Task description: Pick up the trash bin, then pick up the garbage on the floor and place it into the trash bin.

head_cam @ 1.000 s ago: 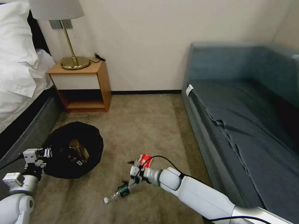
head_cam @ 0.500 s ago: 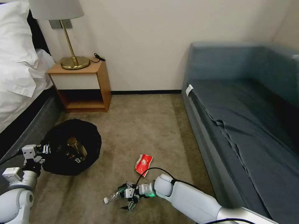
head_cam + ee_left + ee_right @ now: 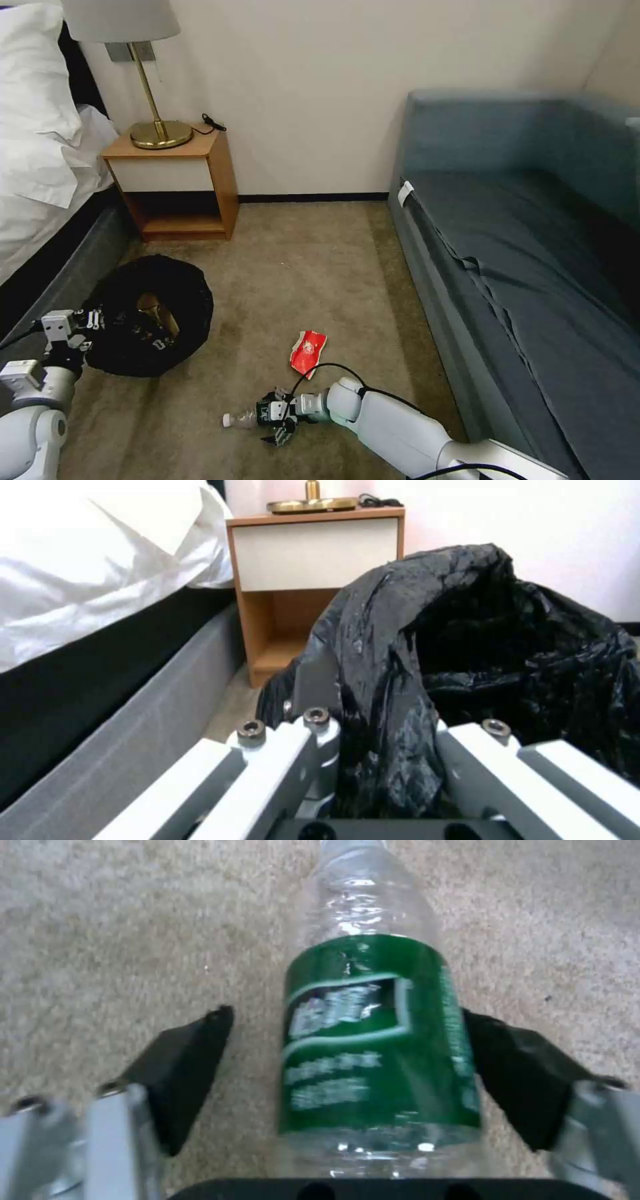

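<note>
Change since a second ago: your right gripper (image 3: 279, 420) has dropped from beside the red-and-white packet (image 3: 308, 351) down to carpet level and now straddles the bottle (image 3: 243, 419). The packet lies uncovered on the floor, at about 1 o'clock from the bottle. Bin and left arm have drifted slightly toward the bed.

Right fingers (image 3: 183, 1075): spread wide, one either side of the green label, neither clearly pressing on it. Nothing held yet. My reading: bottle pickup is set up, closing is the step outstanding.

Left gripper (image 3: 90, 320): fingers (image 3: 293, 740) pinched on the bagged rim of the trash bin (image 3: 150, 317), at the bin's 9 o'clock side. Tan paper is visible inside the bin.

Materials:
- Bottle: clear thin plastic, dented, cylindrical, lying on its side with the white cap pointing away from the gripper. Likely to roll or buckle under squeeze.
- Bin liner (image 3: 467, 655): glossy black film, heavily crinkled, slack.
- Packet: flat foil-like, creased.
- Floor (image 3: 320, 267): short-pile beige carpet.
</note>
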Controlling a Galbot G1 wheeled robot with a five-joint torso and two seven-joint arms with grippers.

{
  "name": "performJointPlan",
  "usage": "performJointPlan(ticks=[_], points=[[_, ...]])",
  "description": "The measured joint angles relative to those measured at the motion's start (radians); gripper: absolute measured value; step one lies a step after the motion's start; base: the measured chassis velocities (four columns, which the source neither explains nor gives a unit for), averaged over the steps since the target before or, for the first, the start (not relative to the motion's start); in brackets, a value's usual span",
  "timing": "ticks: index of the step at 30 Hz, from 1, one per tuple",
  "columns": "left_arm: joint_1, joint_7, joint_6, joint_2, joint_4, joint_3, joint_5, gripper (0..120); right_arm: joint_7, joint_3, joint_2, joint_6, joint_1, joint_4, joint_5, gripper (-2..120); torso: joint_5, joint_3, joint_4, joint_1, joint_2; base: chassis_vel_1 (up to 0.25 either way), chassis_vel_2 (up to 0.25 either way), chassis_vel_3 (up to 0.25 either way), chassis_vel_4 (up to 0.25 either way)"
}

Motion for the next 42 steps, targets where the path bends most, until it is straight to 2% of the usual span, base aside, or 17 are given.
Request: performJointPlan(ticks=[4,6,9,10,12,14,17,23,29,35,37,40,42], points=[[0.002,0.003,0.000,-0.003,-0.004,-0.001,0.000,5,0.000,0.001,-0.003,0.000,-0.001,0.003,0.007,73,-0.0001,0.000,-0.0001,0.000,0.000,0.000,0.000,0.000,0.000],[0.004,0.003,0.000,-0.006,-0.011,0.001,0.000,5,0.000,0.008,-0.004,0.000,-0.002,0.004,0.009,61,0.0000,0.000,-0.0001,0.000,0.000,0.000,0.000,0.000,0.000],[0.004,0.003,0.000,-0.008,-0.013,0.002,0.001,5,0.000,0.014,-0.004,0.000,-0.004,0.004,0.010,54,0.0000,0.000,-0.0001,0.000,0.000,0.000,0.000,0.000,0.000],[0.005,0.003,0.000,-0.009,-0.014,0.003,0.003,5,0.000,0.018,-0.003,0.000,-0.006,0.005,0.010,48,0.0000,0.000,-0.0002,0.000,0.000,0.000,0.000,0.000,0.000],[0.005,0.003,0.000,-0.009,-0.015,0.004,0.003,5,0.000,0.021,-0.003,0.000,-0.008,0.005,0.010,44,0.0000,0.000,-0.0001,0.000,0.000,0.000,0.000,0.000,0.000],[0.007,0.003,0.000,-0.010,-0.016,0.004,0.003,5,0.000,0.032,-0.005,0.000,-0.013,0.008,0.010,34,0.0000,0.000,-0.0001,0.000,0.000,0.000,0.000,0.000,0.000],[0.007,0.003,0.001,-0.009,-0.018,0.005,0.004,5,0.001,0.045,-0.011,0.000,-0.018,0.017,0.009,28,0.0000,0.000,-0.0001,0.000,0.000,0.000,0.000,0.000,0.000],[0.007,0.003,0.006,-0.006,-0.022,0.008,0.005,5,0.011,0.084,-0.034,-0.003,-0.037,0.074,0.012,24,0.0000,0.000,-0.0001,0.000,0.000,0.000,0.000,0.000,0.000],[0.007,0.003,0.008,0.002,-0.026,0.018,0.006,5,0.022,0.145,-0.088,-0.022,-0.070,0.212,0.031,24,0.0000,0.000,-0.0002,0.000,0.000,0.000,0.000,0.000,0.000],[-0.006,0.001,0.005,0.006,-0.012,0.033,0.005,5,0.025,0.266,-0.111,-0.022,-0.089,0.347,-0.020,24,0.0000,0.000,-0.0001,0.000,0.000,0.000,0.000,0.000,0.000],[-0.012,0.001,0.005,0.010,-0.007,0.042,0.004,5,0.024,0.345,-0.114,-0.009,-0.095,0.410,-0.060,24,0.0002,0.000,-0.0001,0.000,0.000,0.000,0.000,0.000,0.000],[-0.014,0.001,0.005,0.012,-0.004,0.045,0.004,5,0.023,0.378,-0.115,-0.001,-0.098,0.430,-0.079,24,0.0001,0.000,-0.0001,0.000,0.000,0.000,0.000,0.000,0.000],[-0.018,0.001,0.003,0.019,0.002,0.053,0.001,5,0.019,0.480,-0.122,0.031,-0.100,0.485,-0.133,24,0.0002,0.000,-0.0002,0.000,0.000,0.000,0.000,0.000,0.000]])
